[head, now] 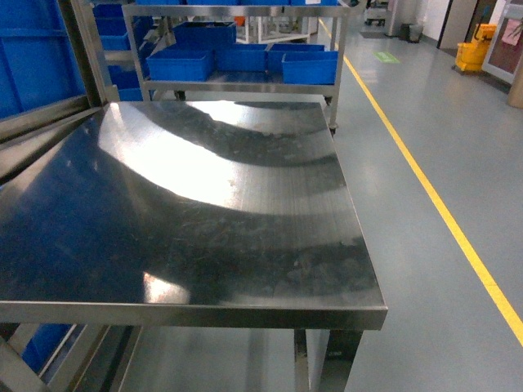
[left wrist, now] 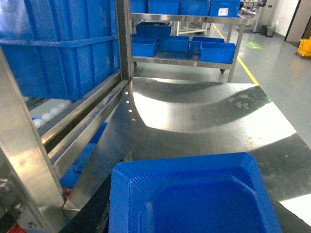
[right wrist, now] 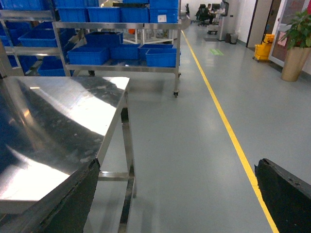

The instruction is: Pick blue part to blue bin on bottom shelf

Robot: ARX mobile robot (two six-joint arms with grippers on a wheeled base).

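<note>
Behind the bare stainless-steel table (head: 204,212), blue plastic crates (head: 245,61) are stacked on racks. No navy-blue block is seen. A blue tray-like object (left wrist: 194,199) is seen beneath the left wrist, apparently gripped; the right gripper (right wrist: 180,194) is spread wide, holding nothing.

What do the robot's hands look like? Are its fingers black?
Yes. The right gripper has two black fingers, wide flat slabs with rough, ragged edges and a matte surface. In the left wrist view only parts of two dark fingers show, on either side of a blue plastic piece. No cables or markings are visible, and the head view shows no arms at all.
</note>
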